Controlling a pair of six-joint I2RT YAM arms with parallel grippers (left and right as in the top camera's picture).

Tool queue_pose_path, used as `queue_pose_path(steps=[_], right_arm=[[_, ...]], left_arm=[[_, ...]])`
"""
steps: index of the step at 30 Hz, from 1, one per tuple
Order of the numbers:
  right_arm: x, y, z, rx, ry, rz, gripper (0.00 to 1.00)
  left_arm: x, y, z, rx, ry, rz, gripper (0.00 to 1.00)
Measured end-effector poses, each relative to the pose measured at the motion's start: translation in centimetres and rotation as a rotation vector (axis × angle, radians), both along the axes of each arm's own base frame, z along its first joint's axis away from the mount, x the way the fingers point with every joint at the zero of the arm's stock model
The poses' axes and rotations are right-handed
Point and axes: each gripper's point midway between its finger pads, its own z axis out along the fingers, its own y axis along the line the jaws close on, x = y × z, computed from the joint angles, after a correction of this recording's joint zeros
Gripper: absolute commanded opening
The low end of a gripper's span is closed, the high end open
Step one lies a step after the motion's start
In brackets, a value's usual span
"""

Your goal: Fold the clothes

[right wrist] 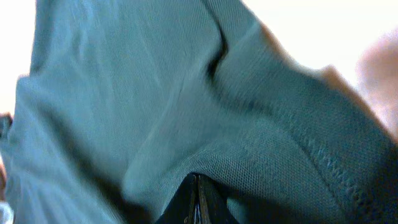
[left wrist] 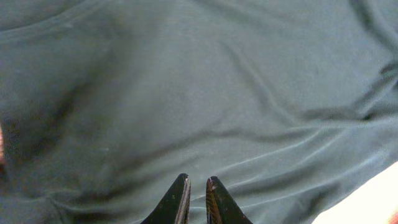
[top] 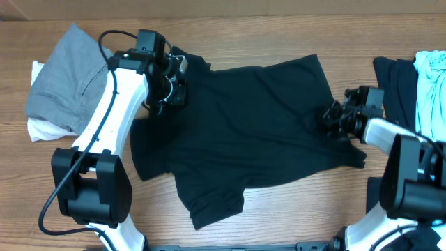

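The black T-shirt (top: 251, 125) lies spread and wrinkled across the middle of the table. My left gripper (top: 174, 82) sits over its upper left corner, near the collar. In the left wrist view the left gripper (left wrist: 197, 182) points at flat shirt fabric (left wrist: 205, 93); its jaws stand a narrow slit apart with nothing between them. My right gripper (top: 327, 116) is at the shirt's right edge. In the right wrist view the right gripper (right wrist: 196, 178) is shut, with a raised fold of the shirt (right wrist: 186, 106) pinched at its tips.
A grey garment (top: 66, 77) lies on a white one (top: 38, 129) at the far left. A dark navy garment (top: 396, 84) and a light-blue one (top: 432, 84) lie at the far right. Both arm bases (top: 94, 188) (top: 411, 188) stand at the table's front edge.
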Motion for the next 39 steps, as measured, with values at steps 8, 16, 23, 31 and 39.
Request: queue_pose_path(steps=[8, 16, 23, 31, 39], right_arm=[[4.6, -4.9, 0.9, -0.155, 0.088, -0.111, 0.04], [8.0, -8.4, 6.7, -0.136, -0.027, -0.078, 0.06], [10.4, -3.1, 8.9, -0.127, -0.129, 0.073, 0.04], [11.9, 4.6, 3.8, -0.151, -0.088, 0.162, 0.04], [13.5, 3.0, 0.4, -0.129, -0.069, 0.05, 0.04]], left_arm=[[-0.5, -1.7, -0.1, 0.031, -0.011, -0.055, 0.29], [0.8, -0.3, -0.4, 0.128, -0.054, 0.014, 0.31], [2.2, -0.1, -0.1, 0.133, -0.106, 0.051, 0.3], [1.0, 0.1, -0.5, 0.148, -0.054, 0.051, 0.3], [0.5, 0.3, -0.6, 0.156, -0.034, 0.05, 0.35]])
